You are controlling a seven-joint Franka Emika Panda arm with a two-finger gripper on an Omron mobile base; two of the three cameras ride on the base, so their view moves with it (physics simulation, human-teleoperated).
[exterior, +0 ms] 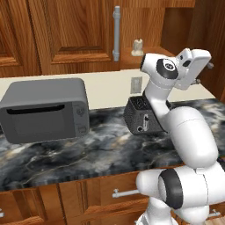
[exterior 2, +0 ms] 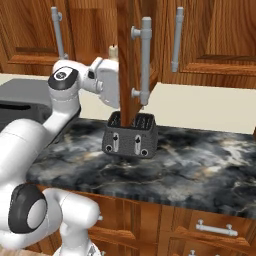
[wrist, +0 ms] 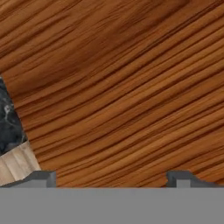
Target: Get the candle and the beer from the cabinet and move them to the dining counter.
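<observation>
Nearest, the arm (exterior: 184,132) is seen raised over the worktop (exterior: 88,154), its gripper (wrist: 111,177) held wide open on nothing, close against a wood panel that is taken to be the cabinet (exterior 2: 126,60) door. On the dark veined worktop a toaster (exterior 2: 131,134) is set just below that opened door, and a grey microwave (exterior: 46,110) is placed well to the left. Farther back, the candle (exterior: 138,47) is seen standing on the cabinet shelf, untouched. The beer cannot be made out. The task is judged barely begun: the door is open, but both items are yet to be carried over.
</observation>
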